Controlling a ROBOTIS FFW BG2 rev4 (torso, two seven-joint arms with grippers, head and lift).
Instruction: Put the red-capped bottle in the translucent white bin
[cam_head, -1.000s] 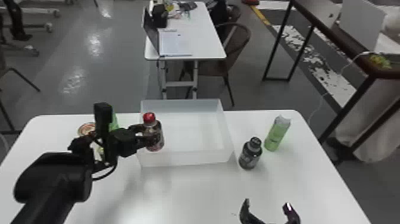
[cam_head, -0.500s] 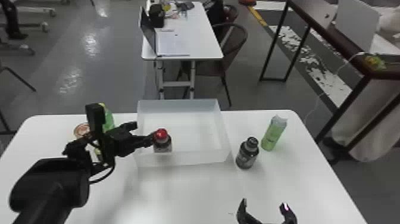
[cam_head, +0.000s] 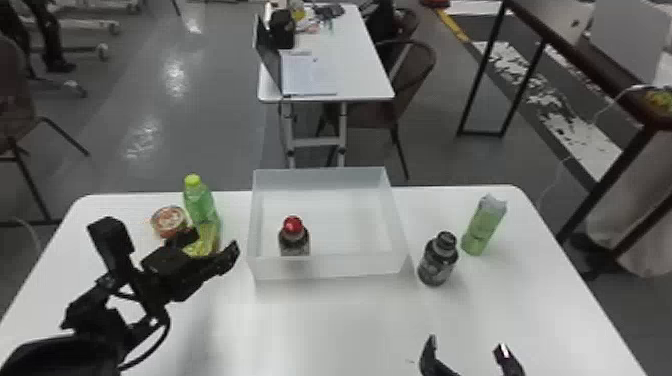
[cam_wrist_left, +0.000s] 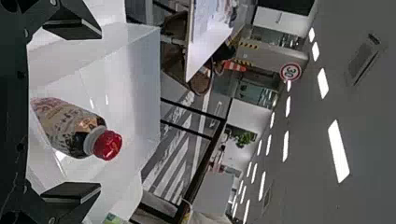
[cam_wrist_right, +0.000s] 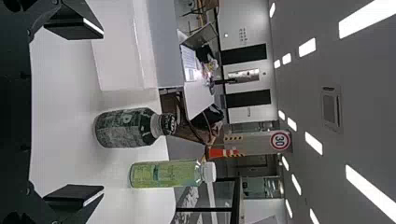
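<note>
Inside the translucent white bin (cam_head: 330, 267), near its front left corner, the red-capped bottle (cam_head: 294, 237) stands upright, its lower part behind the front wall. My left gripper (cam_head: 212, 250) is left of the bin, apart from the bottle. In the left wrist view, the left gripper (cam_wrist_left: 72, 112) is open, its fingers wide apart, with the red-capped bottle (cam_wrist_left: 74, 128) beyond them inside the bin (cam_wrist_left: 144, 84). My right gripper (cam_head: 467, 352) is parked at the front right of the table; the right wrist view has this gripper (cam_wrist_right: 74, 114) open and holding nothing.
A green bottle (cam_head: 200, 202) and a round container with a reddish lid (cam_head: 170, 221) stand left of the bin, behind the left gripper. Right of the bin are a dark bottle (cam_head: 438, 260) and a light green bottle (cam_head: 483, 227) on the white table (cam_head: 320, 335).
The left gripper has let go of the red-capped bottle and moved left, out of the bin. The bottle has gone down into the bin. The right gripper has kept still.
</note>
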